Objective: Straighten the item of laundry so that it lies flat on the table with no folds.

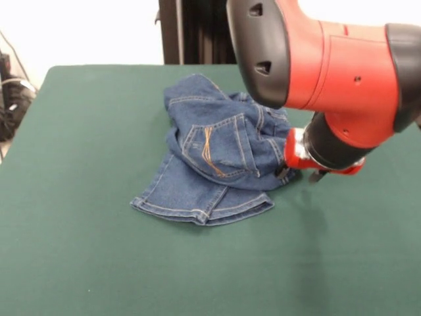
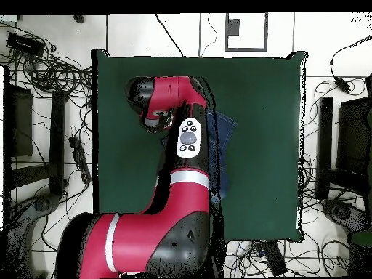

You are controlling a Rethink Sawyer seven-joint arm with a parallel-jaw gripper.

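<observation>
Lying bunched on the table point(image 1: 79, 250), the jeans point(image 1: 217, 164) meet the tool point(image 1: 296, 172); grip unclear.

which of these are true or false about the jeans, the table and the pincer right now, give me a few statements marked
1. The jeans lie flat with no folds. False: they are bunched, upper part folded over the legs.
2. A stitched back pocket faces up. True.
3. The table top is dark green. True.
4. The pincer hangs high above the table, far from the jeans. False: it is low, at the jeans' edge.
5. The jeans hang over the table's edge. False: they lie fully on the top.
</observation>
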